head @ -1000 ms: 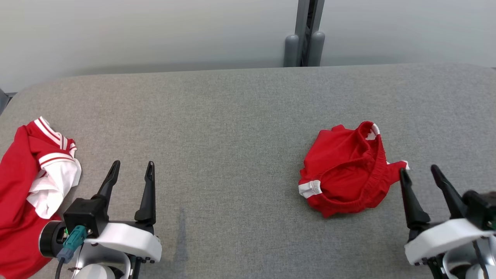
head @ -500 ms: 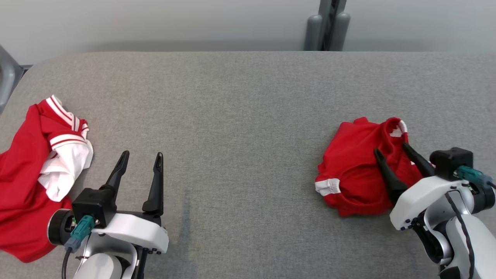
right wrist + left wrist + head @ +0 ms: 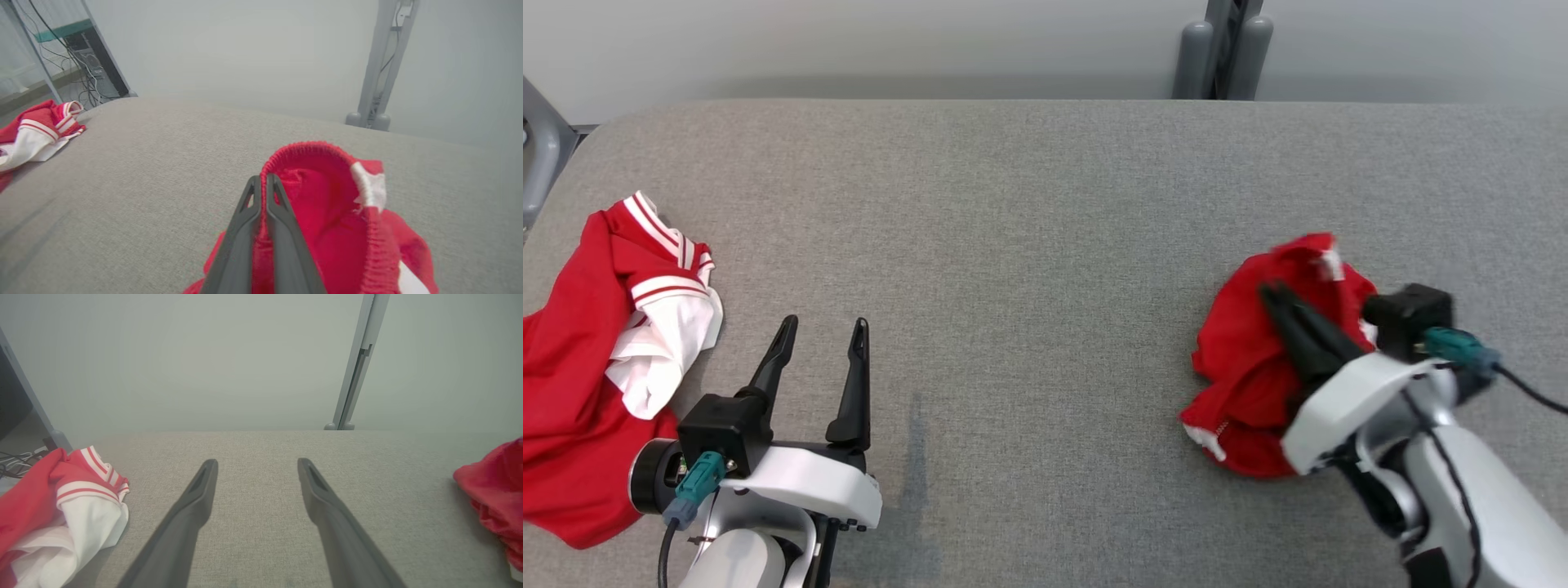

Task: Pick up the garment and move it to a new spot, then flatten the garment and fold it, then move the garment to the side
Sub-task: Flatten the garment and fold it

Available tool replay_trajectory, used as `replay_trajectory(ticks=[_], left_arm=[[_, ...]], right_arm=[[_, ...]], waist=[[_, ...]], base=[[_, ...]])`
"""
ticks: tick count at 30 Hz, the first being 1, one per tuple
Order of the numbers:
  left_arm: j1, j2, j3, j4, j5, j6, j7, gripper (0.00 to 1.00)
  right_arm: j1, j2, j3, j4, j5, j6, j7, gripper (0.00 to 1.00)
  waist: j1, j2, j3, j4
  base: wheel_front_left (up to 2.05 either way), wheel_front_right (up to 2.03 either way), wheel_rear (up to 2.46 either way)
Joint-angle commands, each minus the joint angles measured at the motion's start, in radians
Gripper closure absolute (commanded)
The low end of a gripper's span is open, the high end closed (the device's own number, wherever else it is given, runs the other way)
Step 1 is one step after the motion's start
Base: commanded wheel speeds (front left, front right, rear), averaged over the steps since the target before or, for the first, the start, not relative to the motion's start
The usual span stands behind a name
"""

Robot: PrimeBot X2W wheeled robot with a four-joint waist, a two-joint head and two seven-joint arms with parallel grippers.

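Gripping arm: the right gripper [image 3: 1267, 291] reached in from the near right corner. Its jaws were pressed together on a fold of the red shorts [image 3: 1241, 359]. In the right wrist view the two fingers [image 3: 282, 228] met with red cloth pinched between them, just below the elastic waistband.
Left gripper [image 3: 823, 322]: it hovered over bare cloth at the near left with its jaws apart and nothing between them, as the left wrist view [image 3: 257, 461] also showed.
Red shorts: they sat bunched on the right side of the worktop [image 3: 1029, 245]. The waistband arched up above the fingertips, and a white tag or trim showed at its right. A white-edged hem lay at the near-left corner of the heap. The blur made it hard to tell how much of the heap touched the surface.
Red-and-white top [image 3: 580, 359]: it lay crumpled at the left edge, just beside the left gripper's wrist, with a striped cuff uppermost. It was well apart from the shorts.
Worktop: it was covered in grey fabric and had rounded far corners.
Post [image 3: 1229, 49]: this grey upright stood behind the far edge, right of centre, against a pale wall [image 3: 849, 41].
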Motion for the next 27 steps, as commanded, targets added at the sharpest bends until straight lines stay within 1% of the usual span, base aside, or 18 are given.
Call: replay_trajectory(ticks=[1, 6, 10, 13, 16, 19, 22, 25, 27], left_arm=[[-0.013, 0.003, 0.002, 0.002, -0.002, 0.007, -0.005, 0.00], [-0.023, -0.002, -0.005, 0.002, 0.000, 0.007, -0.007, 0.00], [-0.028, -0.004, -0.007, 0.007, -0.005, 0.003, -0.008, 0.00], [-0.027, -0.005, -0.008, 0.010, -0.007, 0.002, -0.014, 0.00], [-0.023, -0.004, -0.005, 0.013, -0.012, 0.004, -0.016, 0.00], [-0.030, -0.005, -0.006, 0.015, -0.013, 0.006, -0.017, 0.00], [-0.038, -0.007, -0.009, 0.016, -0.013, 0.003, -0.017, 0.00], [-0.050, -0.005, -0.011, 0.017, -0.014, 0.001, -0.018, 0.00], [-0.052, -0.004, -0.013, 0.018, -0.013, -0.001, -0.019, 0.00]], right_arm=[[-0.008, 0.007, 0.024, -0.024, 0.008, 0.000, -0.005, 1.00], [-0.025, 0.025, 0.179, -0.153, 0.033, 0.000, 0.000, 1.00], [-0.019, 0.039, 0.310, -0.239, 0.087, 0.000, 0.008, 1.00], [-0.002, 0.028, 0.404, -0.294, 0.147, 0.000, 0.025, 1.00], [0.019, 0.007, 0.476, -0.318, 0.195, 0.000, 0.054, 1.00], [0.037, -0.014, 0.511, -0.286, 0.199, 0.000, 0.057, 1.00], [0.048, -0.016, 0.520, -0.235, 0.196, 0.000, 0.031, 1.00], [0.040, 0.002, 0.504, -0.169, 0.182, 0.000, -0.017, 1.00], [0.031, 0.026, 0.499, -0.123, 0.184, 0.000, -0.049, 1.00]], waist=[[0.0000, 0.0000, 0.000, -0.002], [0.0000, 0.0000, 0.005, -0.008], [0.0000, 0.0000, 0.009, -0.008], [0.0000, 0.0000, 0.012, -0.010], [0.0000, 0.0000, 0.015, -0.015], [0.0000, 0.0000, 0.020, -0.019], [0.0000, 0.0000, 0.026, -0.023], [0.0000, 0.0000, 0.030, -0.027], [0.0000, 0.0000, 0.031, -0.030]], base=[[0.00, 0.00, 0.00], [0.00, 0.00, 0.00], [0.00, 0.00, 0.00], [0.00, 0.00, 0.00], [0.00, 0.00, 0.00], [0.00, 0.00, 0.00], [0.00, 0.00, 0.00], [0.00, 0.00, 0.00], [0.00, 0.00, 0.00]])
